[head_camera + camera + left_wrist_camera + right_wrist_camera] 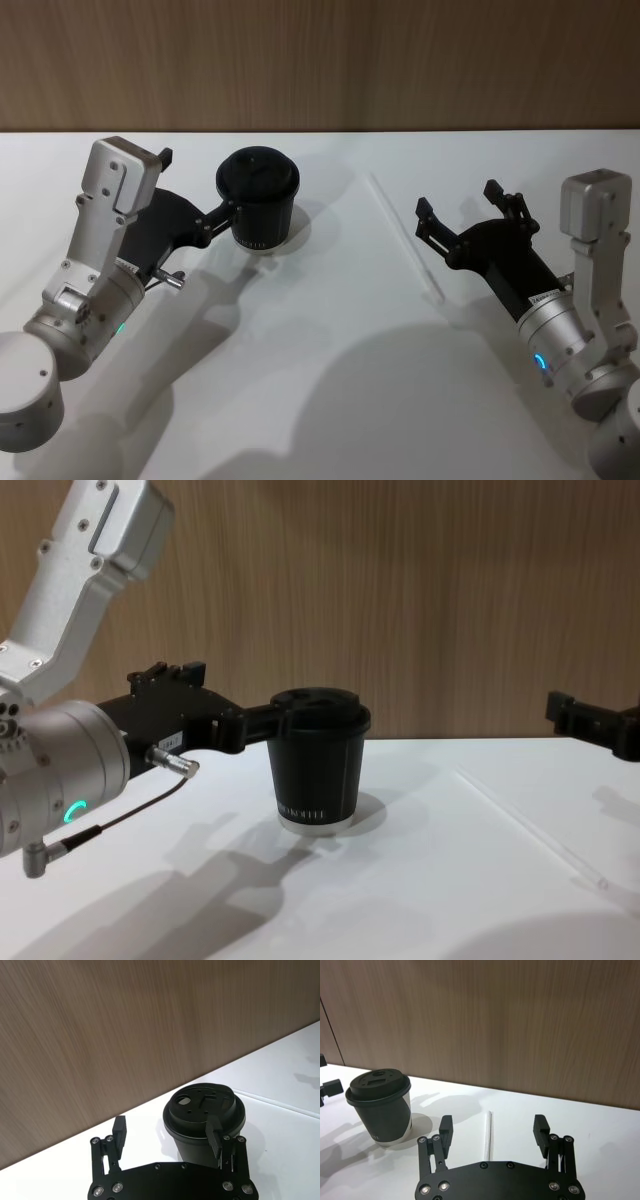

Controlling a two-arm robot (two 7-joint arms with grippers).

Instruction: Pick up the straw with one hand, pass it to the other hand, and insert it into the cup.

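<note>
One black cup (258,205), one thin straw (405,235), one white table (330,380), two claws: left claw (197,182), right claw (458,198).

The small black paper cup (258,205) has a black domed lid, tiny white lettering and a white bottom rim; the thin plastic straw (405,238) to its right is translucent white on the plain white bench (330,380). The left claw (193,185) and the right claw (458,198) are black on silver-grey wrists, lit green and blue respectively, and the far wall (320,60) is brown wood grain.
</note>
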